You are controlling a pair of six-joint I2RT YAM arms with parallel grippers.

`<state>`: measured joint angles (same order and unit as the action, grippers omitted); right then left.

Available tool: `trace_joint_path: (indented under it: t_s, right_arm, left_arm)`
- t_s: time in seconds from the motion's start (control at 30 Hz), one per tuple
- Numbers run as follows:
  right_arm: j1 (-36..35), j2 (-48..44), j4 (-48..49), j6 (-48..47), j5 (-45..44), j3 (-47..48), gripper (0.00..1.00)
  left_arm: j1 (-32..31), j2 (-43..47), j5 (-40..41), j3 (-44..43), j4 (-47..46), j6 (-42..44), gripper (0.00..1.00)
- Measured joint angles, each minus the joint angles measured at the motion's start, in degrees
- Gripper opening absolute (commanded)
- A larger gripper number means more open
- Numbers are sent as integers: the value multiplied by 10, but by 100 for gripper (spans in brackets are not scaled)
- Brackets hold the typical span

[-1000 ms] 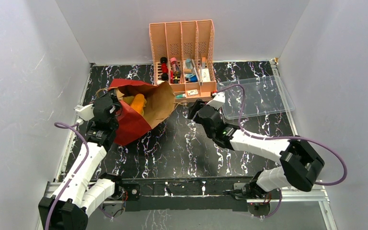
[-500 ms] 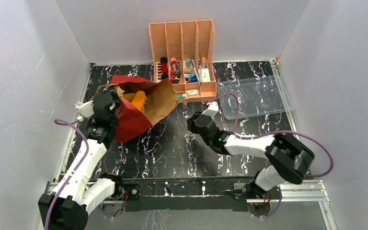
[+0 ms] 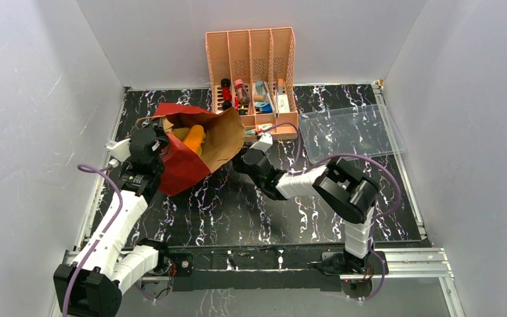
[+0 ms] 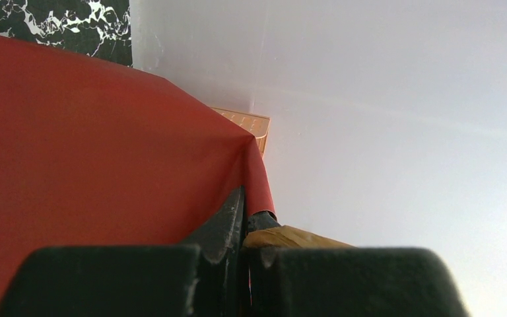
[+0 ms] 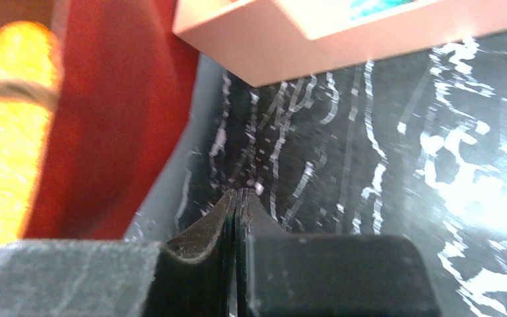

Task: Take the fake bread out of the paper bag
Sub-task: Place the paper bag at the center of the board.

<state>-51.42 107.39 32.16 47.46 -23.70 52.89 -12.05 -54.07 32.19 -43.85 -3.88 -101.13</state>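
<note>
Black marbled table, bearing: paper bag slumped on its side, fake bread (orange pieces) inside at its mouth; left gripper pinched on the red rim, likely steadying it; right gripper closed, empty, just beside the mouth.

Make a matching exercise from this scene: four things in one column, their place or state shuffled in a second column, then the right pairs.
Column 1
1. left gripper
2. right gripper
3. orange bread
4. clear tray

Column 2
A. lying in the open mouth of the paper bag
B. to the right of the pink organizer
C. shut on the paper bag's red edge
D. shut, holding nothing, near the bag's mouth

Pairs: 1-C, 2-D, 3-A, 4-B
</note>
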Motion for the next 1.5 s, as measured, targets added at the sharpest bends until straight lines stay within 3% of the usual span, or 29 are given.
trace_joint_path:
  t_s: [0.37,0.5,0.63,0.83,1.0,1.5]
  right_arm:
    - [18,81,28,9,42,107,0]
    - [31,94,29,7,58,132,0]
    - [40,109,28,3,73,161,0]
    - [41,119,21,-9,93,197,0]
    - [41,119,17,-17,102,222,0]
    - [41,154,-18,-30,131,292,0]
  left_arm:
    - [1,1,-23,34,-4,-9,1]
    - [1,11,-26,50,-6,-10,22]
    - [1,36,-29,55,-8,1,52]
    - [1,49,-31,49,-4,36,71]
    - [1,49,-32,17,16,82,76]
    - [1,94,13,-80,118,219,77]
